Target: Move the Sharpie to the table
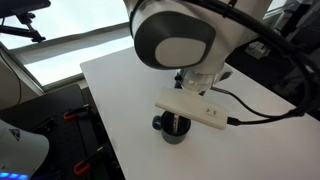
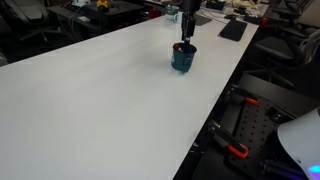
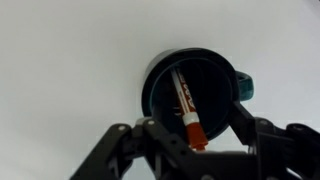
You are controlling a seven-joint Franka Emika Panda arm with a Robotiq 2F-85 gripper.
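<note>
The Sharpie (image 3: 184, 103) stands tilted inside a dark teal mug (image 3: 160, 85), its reddish end up and leaning on the rim. In the wrist view my gripper (image 3: 195, 138) is open, with one finger on each side of the mug's mouth and the reddish end between them, not touching either. In both exterior views the gripper (image 1: 176, 115) (image 2: 186, 22) hangs straight over the mug (image 1: 170, 131) (image 2: 184, 58). The Sharpie's tip shows above the rim (image 2: 181, 45). The mug stands on the white table (image 2: 90, 100) (image 1: 120, 75).
The mug stands near a table edge (image 1: 125, 150), with dark floor and equipment with red clamps (image 2: 236, 150) beyond it. A dark flat pad (image 2: 232, 30) lies at the table's far end. A cable (image 1: 262, 112) trails from the wrist camera bar (image 1: 190, 108).
</note>
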